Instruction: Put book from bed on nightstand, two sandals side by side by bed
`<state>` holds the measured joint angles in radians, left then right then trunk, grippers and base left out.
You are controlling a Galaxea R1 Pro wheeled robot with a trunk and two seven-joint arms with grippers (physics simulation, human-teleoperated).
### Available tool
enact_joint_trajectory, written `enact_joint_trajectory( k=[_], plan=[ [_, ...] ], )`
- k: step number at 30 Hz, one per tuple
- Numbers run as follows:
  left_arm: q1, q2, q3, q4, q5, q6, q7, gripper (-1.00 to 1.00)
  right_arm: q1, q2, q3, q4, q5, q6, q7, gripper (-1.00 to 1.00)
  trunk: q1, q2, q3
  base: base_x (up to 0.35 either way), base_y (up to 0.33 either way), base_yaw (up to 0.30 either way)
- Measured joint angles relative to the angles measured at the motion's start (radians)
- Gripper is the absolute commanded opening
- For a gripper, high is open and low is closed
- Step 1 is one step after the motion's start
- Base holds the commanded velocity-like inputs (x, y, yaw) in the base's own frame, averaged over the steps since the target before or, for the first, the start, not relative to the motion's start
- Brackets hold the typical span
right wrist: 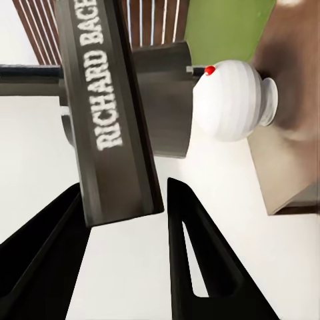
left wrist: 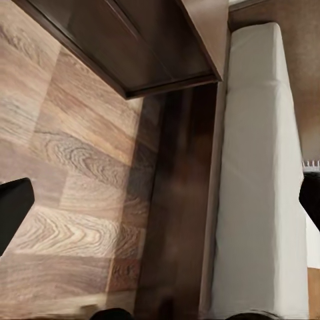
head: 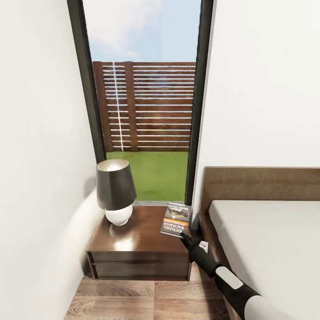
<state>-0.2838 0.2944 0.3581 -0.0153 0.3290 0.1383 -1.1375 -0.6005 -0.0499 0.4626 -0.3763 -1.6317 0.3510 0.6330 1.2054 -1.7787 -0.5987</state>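
The thin, glossy-covered book is held above the smooth dark-wood nightstand, its near edge between the right gripper's 2 narrowly parted black fingers.

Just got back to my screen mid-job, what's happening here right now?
The right gripper is at the near edge of the book, which is held above the nightstand near its bed-side corner, beside the lamp. In the right wrist view the book's spine is gripped between the fingers, so it looks still held. The left wrist camera looks down at floor and bed.
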Motion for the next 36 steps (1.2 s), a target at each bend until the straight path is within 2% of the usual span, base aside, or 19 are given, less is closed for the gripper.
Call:
enact_joint_trajectory(
  k=[3, 4, 6, 15, 21, 26, 28, 29, 36],
  plan=[
    [0.015, 0.009, 0.003, 0.0, -0.039, -0.003, 0.0, 1.0, 0.0, 0.001, 0.001, 0.0, 0.008, 0.0, 0.0, -1.0, 0.0, 0.0, 0.0, 0.0, 0.0, 0.0],
    [0.026, 0.018, 0.004, 0.0, -0.069, -0.013, -0.001, 1.0, 0.0, 0.001, 0.002, 0.0, 0.012, 0.0, 0.001, -1.0, 0.0, 0.0, 0.0, 0.0, 0.0, 0.0],
    [0.037, 0.023, 0.007, 0.0, -0.086, -0.023, -0.002, 1.0, 0.0, 0.001, 0.002, 0.0, 0.015, 0.0, 0.001, -1.0, 0.0, 0.0, 0.0, 0.0, 0.0, 0.0],
    [0.075, 0.037, 0.009, 0.0, -0.098, -0.035, -0.011, 1.0, 0.0, 0.002, 0.0, 0.0, 0.016, 0.001, 0.001, -1.0, 0.0, 0.0, 0.0, 0.0, 0.0, 0.0],
    [0.129, 0.043, 0.009, 0.0, -0.085, -0.053, -0.021, 1.0, 0.0, 0.002, -0.001, 0.0, 0.016, 0.002, 0.001, -1.0, 0.0, 0.0, 0.0, 0.0, 0.0, 0.0],
    [0.171, 0.037, 0.007, 0.0, -0.052, -0.109, -0.025, 1.0, 0.0, 0.002, -0.003, 0.0, 0.015, 0.003, 0.002, -1.0, 0.0, 0.0, 0.0, 0.0, 0.0, 0.0],
    [0.189, 0.03, 0.007, -0.001, -0.026, -0.157, -0.029, 1.0, 0.0, 0.001, -0.002, 0.0, 0.015, 0.003, 0.002, -1.0, 0.0, 0.0, 0.0, 0.0, 0.0, 0.0],
    [0.199, 0.024, 0.005, -0.001, 0.0, -0.189, -0.035, 1.0, 0.0, 0.001, -0.002, 0.0, 0.015, 0.003, 0.002, -1.0, 0.0, 0.0, 0.0, 0.0, 0.0, 0.0],
    [0.217, 0.018, 0.006, -0.001, 0.029, -0.225, -0.049, 1.0, 0.0, 0.001, -0.003, 0.0, 0.015, 0.004, 0.002, -1.0, 0.0, 0.0, 0.0, 0.0, 0.0, 0.0]
  ],
)
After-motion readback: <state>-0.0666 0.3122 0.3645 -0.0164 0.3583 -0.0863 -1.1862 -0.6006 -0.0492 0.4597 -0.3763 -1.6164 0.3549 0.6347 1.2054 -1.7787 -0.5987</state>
